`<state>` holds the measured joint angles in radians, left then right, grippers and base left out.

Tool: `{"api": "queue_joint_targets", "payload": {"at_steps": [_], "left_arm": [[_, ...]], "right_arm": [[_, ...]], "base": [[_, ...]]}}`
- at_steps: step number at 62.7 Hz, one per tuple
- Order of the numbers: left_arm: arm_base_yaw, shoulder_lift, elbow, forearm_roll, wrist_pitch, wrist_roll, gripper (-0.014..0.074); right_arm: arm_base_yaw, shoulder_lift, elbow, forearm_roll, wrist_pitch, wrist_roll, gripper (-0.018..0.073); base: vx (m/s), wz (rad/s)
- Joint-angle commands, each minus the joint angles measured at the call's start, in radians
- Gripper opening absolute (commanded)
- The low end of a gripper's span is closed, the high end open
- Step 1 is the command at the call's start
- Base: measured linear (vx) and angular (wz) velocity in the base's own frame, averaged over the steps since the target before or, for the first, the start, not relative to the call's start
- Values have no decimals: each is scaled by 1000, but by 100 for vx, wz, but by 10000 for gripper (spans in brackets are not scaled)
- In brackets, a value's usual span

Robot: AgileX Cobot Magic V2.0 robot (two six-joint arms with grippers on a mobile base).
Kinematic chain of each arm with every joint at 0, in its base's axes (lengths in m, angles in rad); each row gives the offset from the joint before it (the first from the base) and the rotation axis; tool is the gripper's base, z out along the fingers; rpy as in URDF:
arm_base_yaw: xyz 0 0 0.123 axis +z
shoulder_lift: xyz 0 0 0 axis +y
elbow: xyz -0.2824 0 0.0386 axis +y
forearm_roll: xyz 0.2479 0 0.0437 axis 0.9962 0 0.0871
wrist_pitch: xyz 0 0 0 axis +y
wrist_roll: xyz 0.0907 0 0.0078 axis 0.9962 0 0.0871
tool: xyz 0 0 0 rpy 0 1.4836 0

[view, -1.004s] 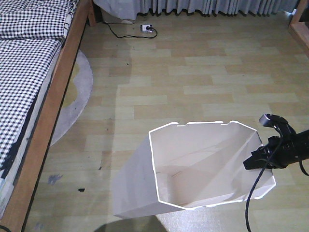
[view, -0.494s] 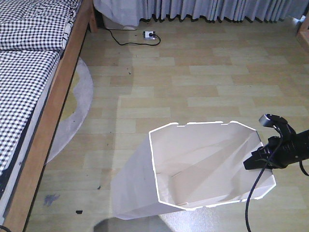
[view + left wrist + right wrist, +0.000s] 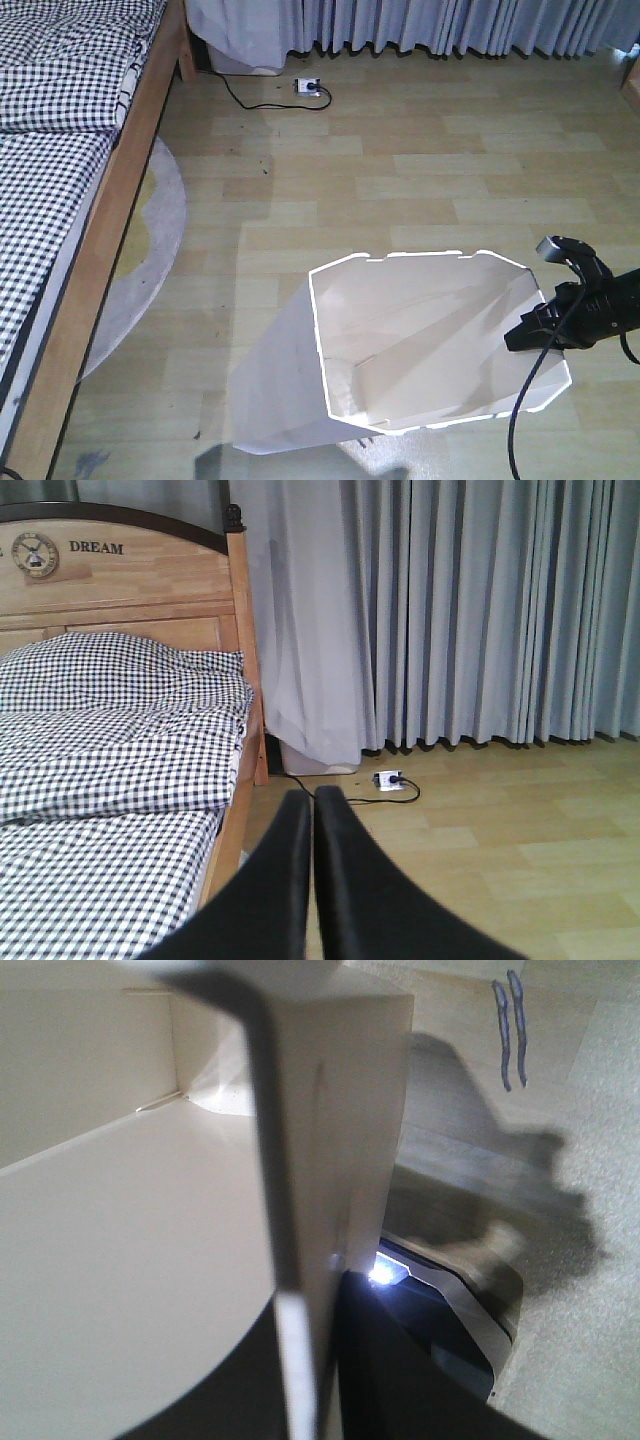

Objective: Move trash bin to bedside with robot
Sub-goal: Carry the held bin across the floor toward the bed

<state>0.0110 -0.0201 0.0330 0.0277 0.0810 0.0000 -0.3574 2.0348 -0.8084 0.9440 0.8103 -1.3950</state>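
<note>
The white trash bin (image 3: 420, 330) fills the lower middle of the front view, its angular rim open toward me and its body tapering down to the left. My right gripper (image 3: 522, 335), black with a grey-tipped head, is shut on the bin's right rim. In the right wrist view the thin bin wall (image 3: 120, 1240) runs between the two dark fingers (image 3: 400, 1380). The bed with checked bedding (image 3: 60, 150) and its wooden side rail (image 3: 110, 210) line the left edge, about a bin's width away. My left gripper (image 3: 313, 810) is shut on nothing, facing the bed (image 3: 110, 740).
A round grey rug (image 3: 150, 260) lies half under the bed. A power strip (image 3: 308, 87) with a black cord sits on the wooden floor by the grey curtains (image 3: 450, 25). The arm's black cable (image 3: 520, 420) hangs beside the bin.
The floor, power strip and bed have slid down the frame while the bin and right gripper kept their place in view. The base has rolled forward with the bin.
</note>
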Motion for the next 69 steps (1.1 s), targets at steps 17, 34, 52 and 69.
{"api": "queue_joint_targets", "payload": {"at_steps": [17, 34, 52, 69], "left_arm": [[-6, -6, 12, -9, -75, -14, -6], [-6, -6, 12, -9, -75, -14, -6], [-6, -6, 12, -9, -75, -14, -6], [-6, -6, 12, -9, -75, -14, -6]], "right_arm": [[-4, -63, -14, 108, 230, 4, -3], [-4, -63, -14, 108, 230, 4, -3], [-4, -63, -14, 108, 230, 4, -3], [-4, -63, -14, 108, 230, 4, -3]], "base": [[24, -4], [25, -4], [24, -3], [22, -4]]}}
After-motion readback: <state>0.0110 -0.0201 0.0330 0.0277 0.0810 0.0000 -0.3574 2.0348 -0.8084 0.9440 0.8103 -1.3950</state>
